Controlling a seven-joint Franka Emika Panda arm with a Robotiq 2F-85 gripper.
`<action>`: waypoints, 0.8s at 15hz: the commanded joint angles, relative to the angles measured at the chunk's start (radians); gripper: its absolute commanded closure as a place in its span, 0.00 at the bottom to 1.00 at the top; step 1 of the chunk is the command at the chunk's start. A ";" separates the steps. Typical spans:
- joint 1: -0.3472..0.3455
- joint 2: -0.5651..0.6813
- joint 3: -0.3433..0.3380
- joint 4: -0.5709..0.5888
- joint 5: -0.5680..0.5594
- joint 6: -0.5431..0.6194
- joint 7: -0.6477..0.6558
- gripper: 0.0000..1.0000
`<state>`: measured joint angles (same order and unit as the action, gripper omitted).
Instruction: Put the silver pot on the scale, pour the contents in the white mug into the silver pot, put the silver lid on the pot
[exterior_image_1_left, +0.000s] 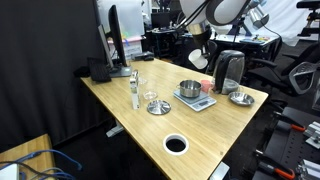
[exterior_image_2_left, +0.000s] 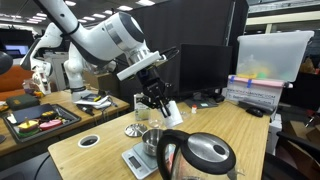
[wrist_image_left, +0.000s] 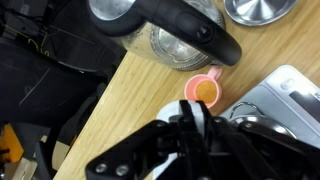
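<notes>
Wooden desk carries the scale with the silver pot on it; the tool, clenched on the white mug at 12 o'clock of the pot, seems about to pour, needing a centred, slow tilt

Exterior views face table from seemingly adjacent sides (both show kettle); wrist looks down, close.

The arm is showing glossy white, rounded shells in both exterior views, with darker grey bands sitting at its joints. Black fittings are clustering at its wrist. The gripper is looking matt black and angular, and its dark body is appearing blurred in the wrist view.
</notes>
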<state>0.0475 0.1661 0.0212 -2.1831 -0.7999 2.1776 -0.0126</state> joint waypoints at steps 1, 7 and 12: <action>0.015 0.038 0.004 0.026 -0.089 -0.043 -0.062 0.98; 0.018 0.064 0.010 0.008 -0.106 -0.019 -0.035 0.91; 0.028 0.075 0.011 0.013 -0.138 -0.036 -0.030 0.98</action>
<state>0.0710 0.2304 0.0257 -2.1747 -0.9076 2.1592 -0.0461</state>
